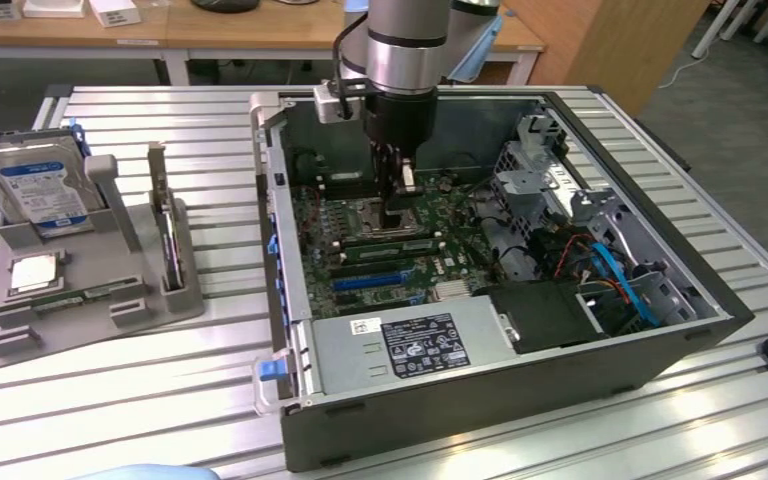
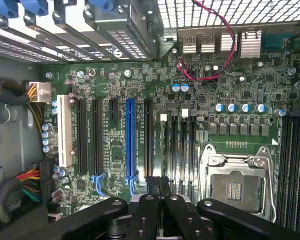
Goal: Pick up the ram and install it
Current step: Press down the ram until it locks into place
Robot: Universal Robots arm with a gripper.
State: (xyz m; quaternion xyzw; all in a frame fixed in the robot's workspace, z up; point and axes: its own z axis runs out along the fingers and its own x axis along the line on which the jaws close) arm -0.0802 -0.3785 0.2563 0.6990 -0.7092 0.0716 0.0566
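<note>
gripper clenched, fingertips pressed together, nothing visible between them. in the exterior view it hangs low inside the open computer case, just above the motherboard.

risks, working outward from the fingertips:
- the tips sit right over the black memory slots, beside the cpu socket. judgement: a careless drop or sideways sweep with the fingers clenched could knock a white latch or scrape the socket frame; the exposed contacts in the socket would not forgive a touch.
- the red wire loops loosely over the board further out. a lift-out on a slant could snag it.
- the case wall and the drive cage crowd the arm; leaving the case other than straight up risks a bump.
- clenched fingers cannot take a thin stick. arriving at the tray like this would push the part rather than grasp it.

the ram: as far as i can tell it lies flat in the grey tray on the table, at the exterior view's left, well apart from the gripper. a narrow green strip with small dark patches, low in its recess, just below the square silver chip and in front of the hard drive. thin, little edge to grip; likely flexes or tips if pinched off-centre.
</note>
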